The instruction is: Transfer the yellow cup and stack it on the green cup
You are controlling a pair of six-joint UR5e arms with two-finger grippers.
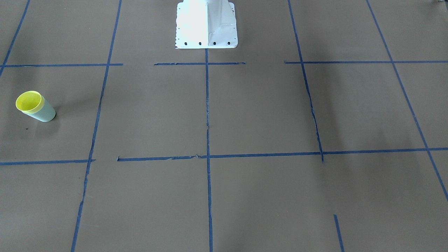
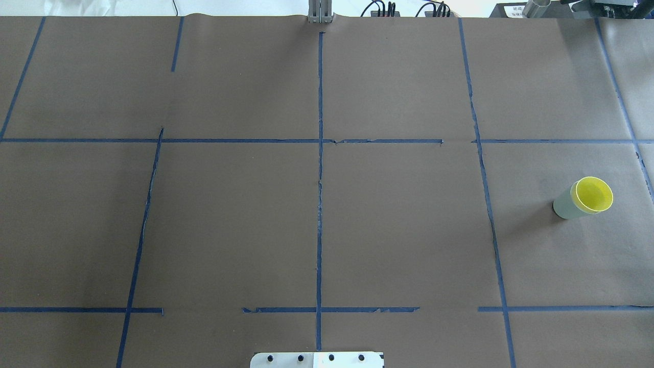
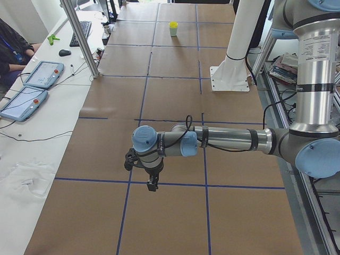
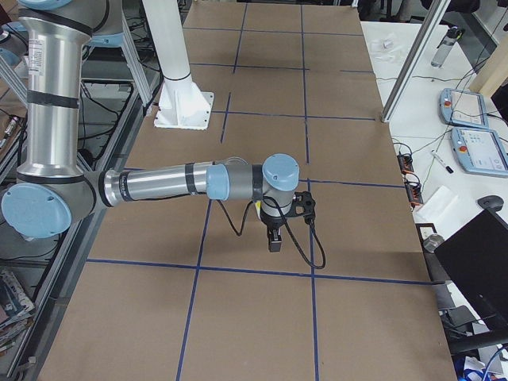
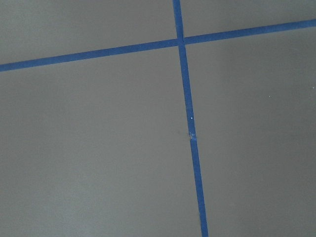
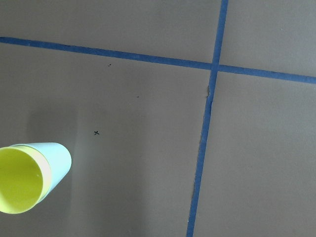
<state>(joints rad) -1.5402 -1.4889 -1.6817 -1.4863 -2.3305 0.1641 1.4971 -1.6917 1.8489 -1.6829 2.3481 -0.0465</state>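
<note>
Tabletop (image 2: 255, 230) bears yellow cup (image 2: 593, 194) nested in green cup (image 2: 563, 205)

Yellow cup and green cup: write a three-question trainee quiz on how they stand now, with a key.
1. True or false: the yellow cup sits nested inside the green cup.
2. Pick one: in the overhead view, the two cups stand on the table at its A) right side, B) centre, C) left side.
3. Fill in: the tape lines that grid the table are ____ in colour.
Key: 1 true; 2 A; 3 blue.
</note>
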